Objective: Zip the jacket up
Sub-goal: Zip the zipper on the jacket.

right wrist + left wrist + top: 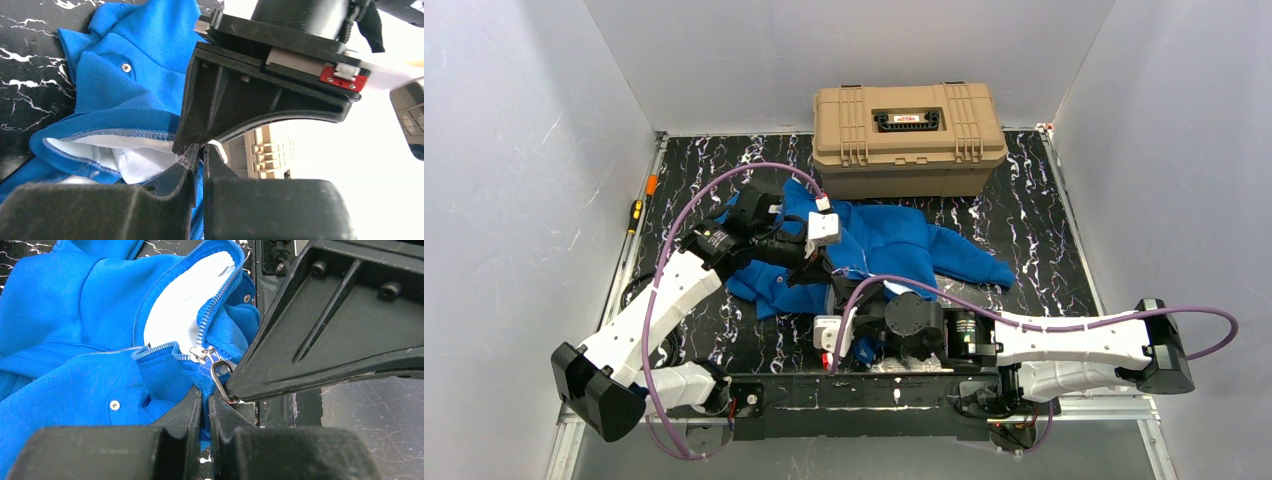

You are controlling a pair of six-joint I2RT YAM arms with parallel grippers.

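The royal-blue jacket (894,240) lies crumpled mid-table, its front open and pale lining (185,305) showing. My left gripper (205,392) is shut on the blue fabric at the bottom end of the zipper, just below the slider. The metal ring pull (220,374) hangs from the slider, and its lower end vanishes under the tip of my right gripper's finger (320,330). In the right wrist view my right gripper (199,149) has its jaws nearly together at the jacket's edge (115,134), directly under the left gripper's body (250,100). From above, both grippers (812,268) (836,300) meet at the jacket's near hem.
A tan hard-plastic case (907,135) stands at the back of the table behind the jacket. A screwdriver (635,212) lies along the left edge. White walls close in the left, right and back sides.
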